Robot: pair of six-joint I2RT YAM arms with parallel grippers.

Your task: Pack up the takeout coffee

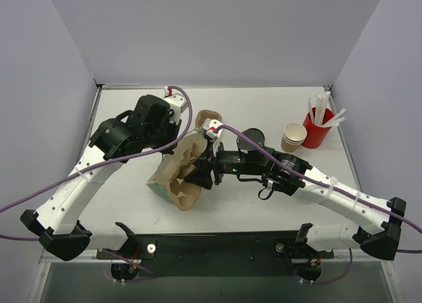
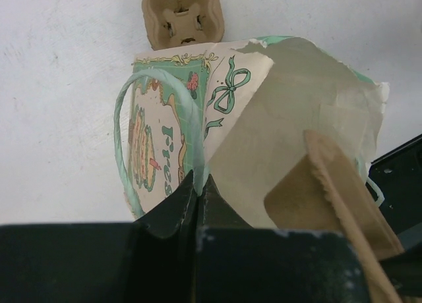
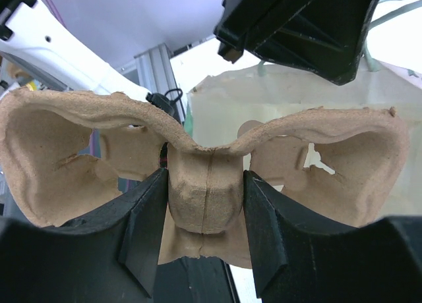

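- Seeing takeout coffee (image 1: 293, 137) standing upright at far-right of table (image 1: 264, 105), pale inside facing up, just beside red cup (image 1: 316, 135) of white sticks.
- Looking like top cup of a short stack of like brown cups; exact count too small to tell.
- Sitting well apart from both sets of fingers, off to the right of the action at table ctr, w/ neither gripper touching it.
- Pinching green handle (image 2: 119, 138) of paper bag (image 2: 290, 112) w/ left gripper (image 2: 198, 184); fingertips closed tight together, handle loop running up out from btwn them.
- Lifting that handle side of the bag, printed face turned to the left wrist cam, pale inner wall gaping open beside it.
- Clamping ctr post of pulp carrier (image 3: 53, 151) w/ right gripper (image 3: 206, 204); jaws partly apart, one pad pressing each side of the post, cup wells spreading out left and right.
- Holding carrier at the bag's open mouth, overlapping it in top view; whether any part is inside, cannot tell.
- Showing second pulp carrier (image 2: 183, 16) lying on the table just beyond the bag, nothing gripping it.
- Placing coffee on far side of right arm's forearm, nearer the red cup than either gripper.
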